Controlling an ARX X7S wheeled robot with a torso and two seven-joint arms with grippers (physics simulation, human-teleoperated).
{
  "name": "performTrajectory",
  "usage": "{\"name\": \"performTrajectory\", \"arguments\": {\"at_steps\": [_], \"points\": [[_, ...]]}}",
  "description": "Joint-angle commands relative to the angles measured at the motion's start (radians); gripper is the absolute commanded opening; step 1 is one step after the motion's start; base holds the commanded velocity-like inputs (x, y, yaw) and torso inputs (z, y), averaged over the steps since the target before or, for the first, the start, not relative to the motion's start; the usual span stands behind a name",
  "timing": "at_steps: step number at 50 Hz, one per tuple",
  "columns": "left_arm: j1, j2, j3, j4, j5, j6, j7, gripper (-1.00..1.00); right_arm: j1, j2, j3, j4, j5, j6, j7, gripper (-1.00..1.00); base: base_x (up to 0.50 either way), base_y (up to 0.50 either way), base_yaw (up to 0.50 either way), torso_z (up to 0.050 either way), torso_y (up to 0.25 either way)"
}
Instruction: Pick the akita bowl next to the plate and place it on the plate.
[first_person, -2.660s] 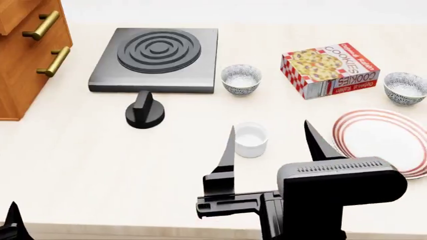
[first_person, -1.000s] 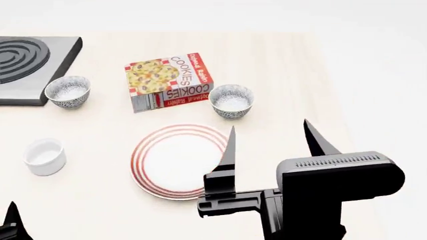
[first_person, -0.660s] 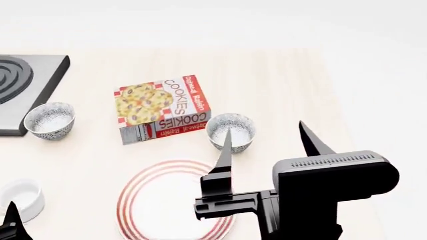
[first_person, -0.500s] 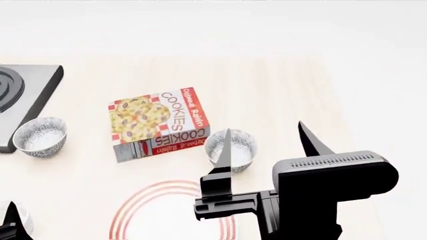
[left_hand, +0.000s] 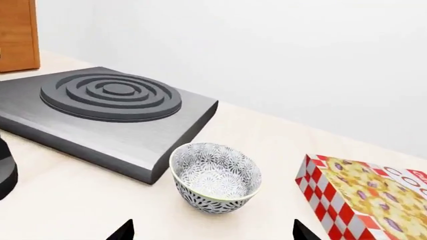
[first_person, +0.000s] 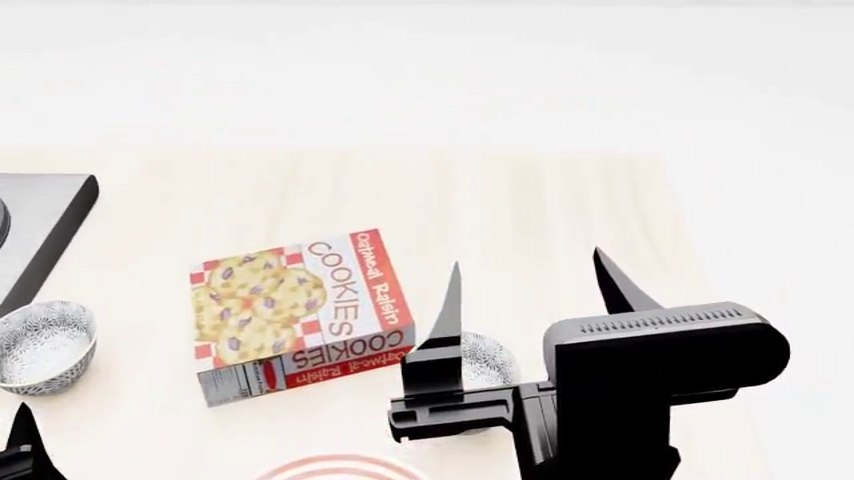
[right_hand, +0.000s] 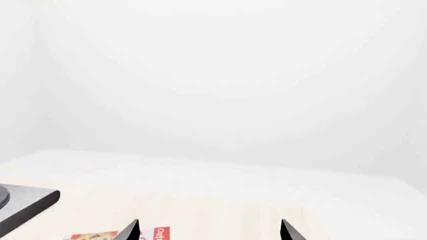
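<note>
The akita bowl (first_person: 491, 358), grey-speckled, stands just right of the cookie box and is mostly hidden behind my right gripper's left finger. Of the plate (first_person: 340, 467), only a sliver of red-ringed rim shows at the head view's bottom edge. My right gripper (first_person: 531, 300) hangs open above the table, empty; its wrist view shows the gripper (right_hand: 209, 231) with tips wide apart. My left gripper (left_hand: 212, 234) is open and empty, facing a second speckled bowl (left_hand: 215, 177) beside the stove. In the head view, that bowl (first_person: 40, 345) sits at the left edge.
A cookie box (first_person: 300, 312) lies between the two bowls, and the left wrist view shows it (left_hand: 367, 200) to the bowl's right. The grey stove plate (left_hand: 113, 112) stands behind the second bowl; its corner (first_person: 47, 225) shows at the head view's left. A wooden cabinet (left_hand: 17, 35) stands beyond the stove.
Everything on the table has slid down in the head view. The plate has nearly left the bottom edge and the akita bowl has gone behind my right finger. Both grippers keep their place in the view.
</note>
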Motion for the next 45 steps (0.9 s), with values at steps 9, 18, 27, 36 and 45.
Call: {"name": "performTrajectory", "arguments": {"at_steps": [9, 18, 27, 36, 45], "points": [[0.003, -0.006, 0.007, 0.0, -0.004, 0.004, -0.006, 1.0, -0.001, 0.003, -0.003, 0.019, 0.014, -0.009, 0.005, 1.0, 0.5, 0.0, 0.0, 0.0, 0.0], [0.004, -0.008, 0.009, 0.003, -0.008, 0.003, -0.009, 1.0, -0.002, 0.006, -0.005, 0.021, 0.017, -0.016, 0.008, 1.0, 0.5, 0.0, 0.0, 0.0, 0.0], [0.006, -0.009, 0.012, 0.006, -0.011, 0.003, -0.014, 1.0, 0.011, 0.005, -0.008, 0.082, 0.006, -0.019, 0.022, 1.0, 0.11, 0.0, 0.0, 0.0, 0.0], [0.01, -0.013, 0.013, 0.017, -0.017, -0.003, -0.02, 1.0, 0.141, -0.013, 0.005, 0.225, 0.02, 0.088, 0.043, 1.0, 0.0, 0.0, 0.0, 0.0, 0.0], [0.006, -0.015, 0.016, 0.011, -0.02, -0.003, -0.021, 1.0, 0.326, -0.02, -0.066, 0.495, -0.024, 0.165, 0.043, 1.0, 0.0, 0.0, 0.0, 0.0, 0.0]]}}
